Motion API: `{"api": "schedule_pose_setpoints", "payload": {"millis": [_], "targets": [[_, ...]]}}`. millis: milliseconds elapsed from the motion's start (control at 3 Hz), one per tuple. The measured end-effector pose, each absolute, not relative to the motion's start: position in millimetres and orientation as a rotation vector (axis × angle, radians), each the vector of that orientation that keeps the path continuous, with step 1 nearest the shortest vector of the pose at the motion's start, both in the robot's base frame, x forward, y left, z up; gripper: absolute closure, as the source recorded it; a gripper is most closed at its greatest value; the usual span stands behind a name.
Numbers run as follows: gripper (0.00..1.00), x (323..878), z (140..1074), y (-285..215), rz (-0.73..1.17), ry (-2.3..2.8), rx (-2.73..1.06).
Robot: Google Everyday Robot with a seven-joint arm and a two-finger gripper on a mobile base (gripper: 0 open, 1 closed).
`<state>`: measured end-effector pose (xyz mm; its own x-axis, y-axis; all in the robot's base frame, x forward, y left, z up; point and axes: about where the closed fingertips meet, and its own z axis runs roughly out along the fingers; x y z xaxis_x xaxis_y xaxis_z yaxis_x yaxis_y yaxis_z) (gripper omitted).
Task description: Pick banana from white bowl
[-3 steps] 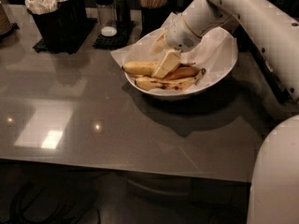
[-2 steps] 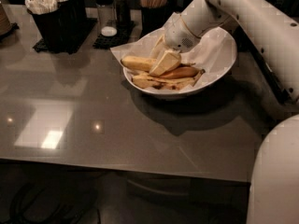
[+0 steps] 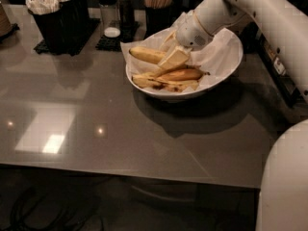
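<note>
The white bowl [image 3: 226,69], lined with crinkled white paper, stands at the back right of the grey table. My gripper [image 3: 169,58] reaches into it from the right, above its left half. It is shut on the right end of the plump yellow banana [image 3: 146,55] and holds it lifted a little, pointing left over the bowl's rim. An orange-toned banana [image 3: 182,74] and a flatter, dark-blotched banana [image 3: 161,84] lie in the bowl below it.
At the back stand a black holder of white plastic cutlery, a shaker with a white base [image 3: 110,14] and a dark cup of wooden sticks [image 3: 159,1]. The grey table [image 3: 96,129] stretches forward to its front edge.
The gripper has risen a little with the yellow banana in it; the banana now sits higher than the other two, which stayed in the bowl.
</note>
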<state>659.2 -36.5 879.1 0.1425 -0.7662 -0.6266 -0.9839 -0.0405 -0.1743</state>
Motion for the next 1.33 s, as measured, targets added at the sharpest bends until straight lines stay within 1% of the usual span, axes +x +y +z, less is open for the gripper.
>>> {"api": "schedule_pose_setpoints", "payload": {"millis": [333,667,1000,1333], "targets": [[1.0,654.2,903.0,-62.0,0.581,1.619,-1.832],[1.0,629.7,938.7,-90.1,0.654,1.582,-1.791],[1.0,600.8,971.2,-111.2,0.67,1.572,-1.735],[1.0,563.3,998.8,-121.4,0.724,1.504,-1.633]]}}
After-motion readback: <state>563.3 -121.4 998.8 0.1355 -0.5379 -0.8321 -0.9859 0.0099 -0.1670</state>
